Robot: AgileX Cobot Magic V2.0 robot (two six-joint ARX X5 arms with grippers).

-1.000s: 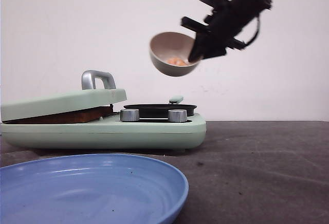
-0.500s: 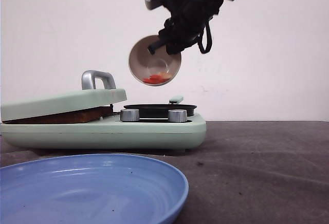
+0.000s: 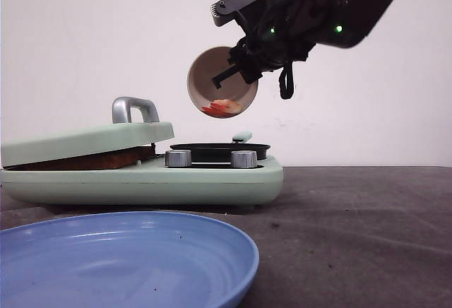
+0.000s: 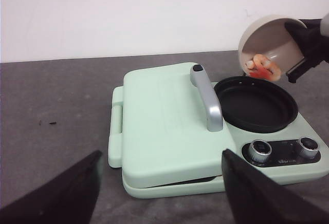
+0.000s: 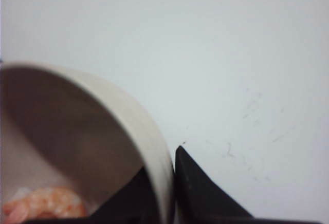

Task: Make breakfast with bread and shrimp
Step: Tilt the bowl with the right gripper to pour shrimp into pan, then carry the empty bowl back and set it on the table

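The left claw (image 4: pixel 159 193) is seen spread wide, and nothing is held in it. One green cooker (image 3: pixel 141 174) is seen with its lid (image 3: pixel 85 142) down on the bread (image 3: pixel 92 160), seen as one brown edge. One black pan (image 3: pixel 219 150) sits beside it. One blue plate (image 3: pixel 127 258) lies near the front table edge. One bowl (image 3: pixel 220 80) of shrimp (image 3: pixel 220 107) is pinched at its rim by the right claw (image 3: pixel 240 61) and tipped above the pan. Bare table (image 3: pixel 367 237) is left on the right.

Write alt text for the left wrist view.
The right gripper holds a tipped beige bowl of shrimp above the round black pan of a mint-green breakfast maker. Its handled lid is nearly shut, and the left gripper's fingers spread open in the foreground.
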